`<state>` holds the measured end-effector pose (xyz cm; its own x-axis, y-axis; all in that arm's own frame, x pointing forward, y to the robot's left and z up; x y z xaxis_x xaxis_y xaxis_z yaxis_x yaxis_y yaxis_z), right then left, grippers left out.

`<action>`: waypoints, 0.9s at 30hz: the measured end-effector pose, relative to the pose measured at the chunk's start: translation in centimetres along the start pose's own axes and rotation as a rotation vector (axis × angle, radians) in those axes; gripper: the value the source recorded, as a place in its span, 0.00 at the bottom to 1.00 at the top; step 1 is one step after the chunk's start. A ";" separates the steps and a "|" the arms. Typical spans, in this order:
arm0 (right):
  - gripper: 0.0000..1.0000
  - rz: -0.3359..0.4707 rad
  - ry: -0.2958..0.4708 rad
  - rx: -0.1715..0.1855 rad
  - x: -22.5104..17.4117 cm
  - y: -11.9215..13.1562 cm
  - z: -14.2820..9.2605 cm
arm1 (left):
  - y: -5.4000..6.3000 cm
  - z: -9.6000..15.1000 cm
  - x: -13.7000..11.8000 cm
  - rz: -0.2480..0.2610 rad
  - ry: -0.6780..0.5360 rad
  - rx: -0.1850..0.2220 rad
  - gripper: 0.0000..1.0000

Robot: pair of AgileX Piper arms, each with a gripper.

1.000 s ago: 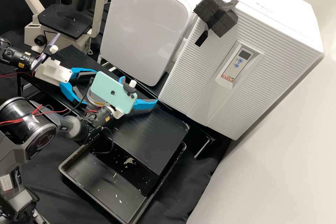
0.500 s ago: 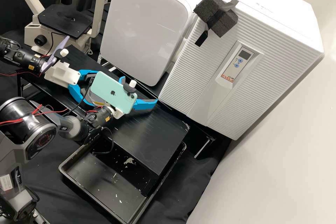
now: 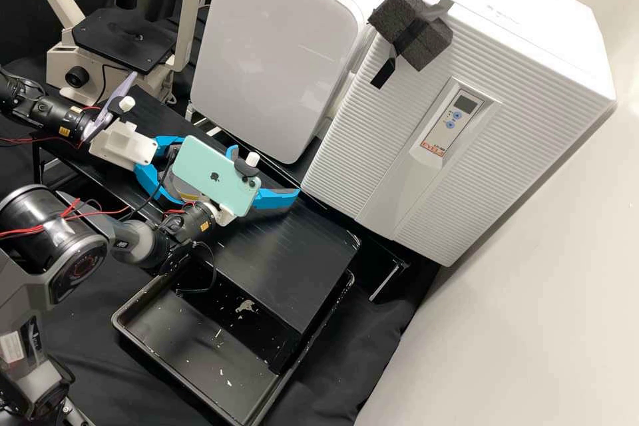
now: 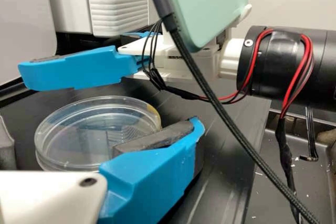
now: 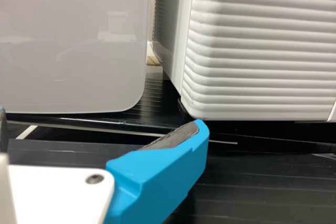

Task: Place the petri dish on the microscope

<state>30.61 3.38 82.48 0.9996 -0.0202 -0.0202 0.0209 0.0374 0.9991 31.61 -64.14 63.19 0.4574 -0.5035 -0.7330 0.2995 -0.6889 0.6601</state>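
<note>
"Which arm has the better line on the dish (image 4: 79, 135)?"

"The left. The dish lies flat on the bench (image 3: 293, 259), straight ahead of the left gripper (image 4: 99, 128) and between its fingers."

"Clamped?"

"No, they're apart. One pad (image 4: 155, 136) overlaps the rim in the left wrist view; I can't tell whether it touches."

"Any long axis to match?"

"None, it's round. What counts is centring the fingers on its width, low at the rim, then closing evenly."

"And the right gripper (image 3: 265, 173)?"

"Just beyond the dish from the left one, fingers spread too. I judge the left nearer and better lined up. The risk is brushing the other gripper on lifting."

"Where's the microscope (image 3: 123, 42)?"

"Off the left gripper's left side, well apart. Grasping comes first, I'd say; the carry is all ahead."
</note>
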 end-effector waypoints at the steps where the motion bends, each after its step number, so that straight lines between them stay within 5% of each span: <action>1: 1.00 0.000 0.000 0.000 0.0 0.0 0.0 | 0.0 0.0 0.0 0.000 0.000 0.000 1.00; 16: 1.00 0.000 0.000 0.000 0.0 0.0 0.0 | -0.2 0.9 0.3 -0.006 -0.022 0.004 1.00; 17: 1.00 0.000 0.000 0.000 0.0 0.0 0.0 | -0.2 0.9 0.4 -0.006 -0.024 0.004 0.00; 27: 1.00 0.000 0.000 0.000 0.0 0.0 0.0 | -0.2 1.0 0.4 0.013 -0.007 0.021 0.00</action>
<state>30.61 3.38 82.48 0.9996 -0.0202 -0.0202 0.0209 0.0374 0.9991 30.88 -64.79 62.58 0.4554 -0.5156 -0.7258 0.2759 -0.6934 0.6657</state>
